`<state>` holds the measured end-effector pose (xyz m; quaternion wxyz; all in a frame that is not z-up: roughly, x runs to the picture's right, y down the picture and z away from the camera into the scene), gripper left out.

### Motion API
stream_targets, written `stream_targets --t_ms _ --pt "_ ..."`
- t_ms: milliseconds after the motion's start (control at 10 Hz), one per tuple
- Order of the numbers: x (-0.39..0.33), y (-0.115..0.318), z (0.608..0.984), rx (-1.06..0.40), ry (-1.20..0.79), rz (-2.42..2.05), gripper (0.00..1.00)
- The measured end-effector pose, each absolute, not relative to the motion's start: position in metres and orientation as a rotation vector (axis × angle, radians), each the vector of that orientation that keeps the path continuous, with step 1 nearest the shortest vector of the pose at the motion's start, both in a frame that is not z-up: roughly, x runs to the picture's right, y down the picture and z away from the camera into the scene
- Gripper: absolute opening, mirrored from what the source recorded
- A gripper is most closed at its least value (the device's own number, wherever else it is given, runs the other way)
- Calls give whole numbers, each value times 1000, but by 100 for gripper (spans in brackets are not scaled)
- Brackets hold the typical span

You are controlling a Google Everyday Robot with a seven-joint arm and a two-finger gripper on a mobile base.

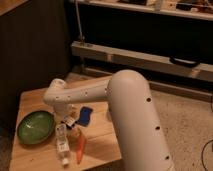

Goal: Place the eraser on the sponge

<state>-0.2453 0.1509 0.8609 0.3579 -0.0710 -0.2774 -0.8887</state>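
Note:
The eraser (69,121), a small white bar with a dark end, lies on the wooden table (31,100) just left of the blue sponge (85,116). The two are close together, and I cannot tell whether they touch. My gripper (64,111) hangs from the white wrist directly over the eraser's left end, low above the tabletop. The thick white arm sweeps in from the lower right and hides the table's right side.
A round green plate (36,127) sits at the table's left front. A white labelled tube (61,142) and an orange carrot (80,146) lie near the front edge. Dark shelving and a metal rail (150,60) stand behind the table.

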Motion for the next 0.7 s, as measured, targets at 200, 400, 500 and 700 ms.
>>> stream_targets --t_ms 200,400,500,700 --pt "-247 150 861 -191 -723 -2296 39" --pt "-248 150 864 -213 -722 -2300 23" --pt "-248 151 869 -230 -720 -2302 21" --pt "-249 153 870 -236 -720 -2308 21"
